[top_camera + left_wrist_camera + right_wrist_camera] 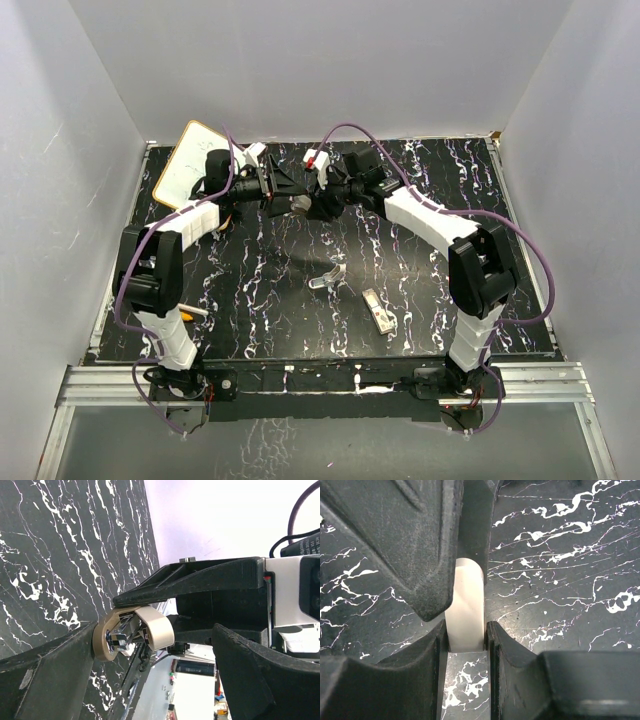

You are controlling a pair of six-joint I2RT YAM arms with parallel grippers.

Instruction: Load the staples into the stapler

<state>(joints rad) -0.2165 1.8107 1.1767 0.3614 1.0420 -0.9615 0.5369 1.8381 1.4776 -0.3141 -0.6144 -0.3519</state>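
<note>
The beige stapler [300,203] hangs in the air at the back centre, between both grippers. In the left wrist view it [155,630] shows its chrome magazine end. My right gripper [465,642] is shut on its beige body [465,605]. My left gripper [155,640] is open, and the stapler's end rests against one finger [60,675]; the other finger stands well apart. The staples' whitish-grey box [378,310] lies on the table in front of the right arm. A silvery piece [328,277] lies just left of it.
A small whiteboard [188,165] lies at the back left corner. An orange-and-white pen-like stick [195,312] lies beside the left arm. White walls close in the black marbled table [260,320] on three sides.
</note>
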